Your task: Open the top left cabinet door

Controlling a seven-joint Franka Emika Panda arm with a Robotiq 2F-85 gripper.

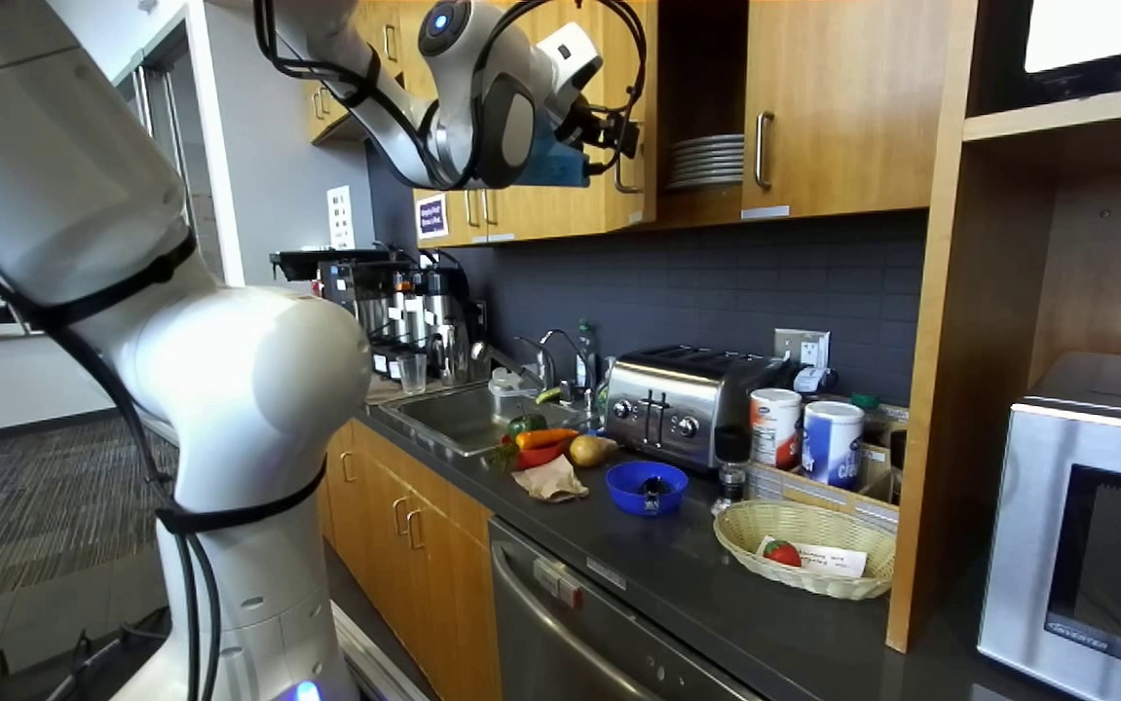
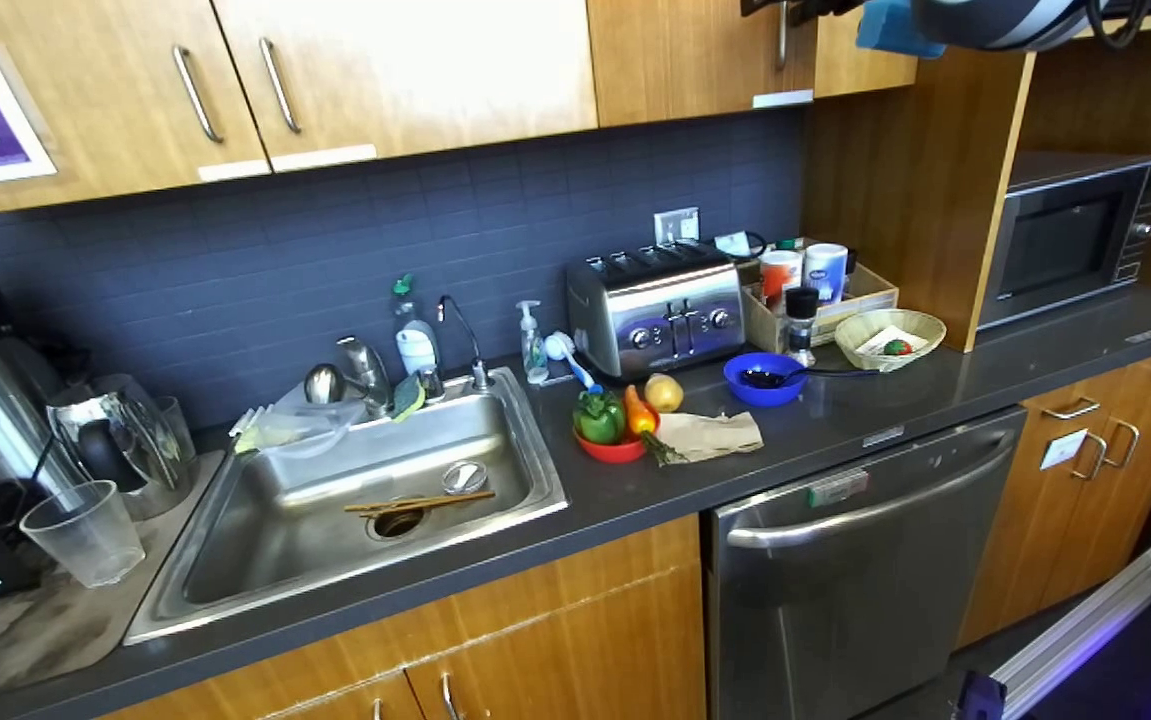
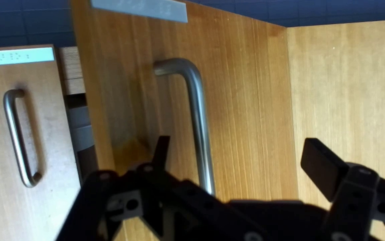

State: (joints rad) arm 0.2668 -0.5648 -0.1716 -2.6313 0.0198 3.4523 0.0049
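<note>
The top left cabinet door (image 3: 246, 100), honey-brown wood, stands swung partway out from its cabinet. In an exterior view the door (image 1: 634, 208) leaves a dark gap with stacked plates beside it. Its silver bar handle (image 3: 197, 113) runs lengthwise near the door's free edge in the wrist view. My gripper (image 3: 239, 155) is open and spread wide at the handle. The bar passes between the fingers, closer to the left one, and neither visibly grips it. In an exterior view the gripper (image 1: 611, 131) is up by the door's handle; elsewhere the gripper (image 2: 793, 8) is cut by the frame's top.
A matching upper door (image 1: 842, 107) with its own handle hangs shut across the cabinet gap. Plates (image 1: 706, 161) are stacked inside. Below, the counter holds a toaster (image 1: 687, 404), a blue bowl (image 1: 646, 487) and a basket (image 1: 808, 545). A tall wooden panel (image 1: 940, 321) stands beside them.
</note>
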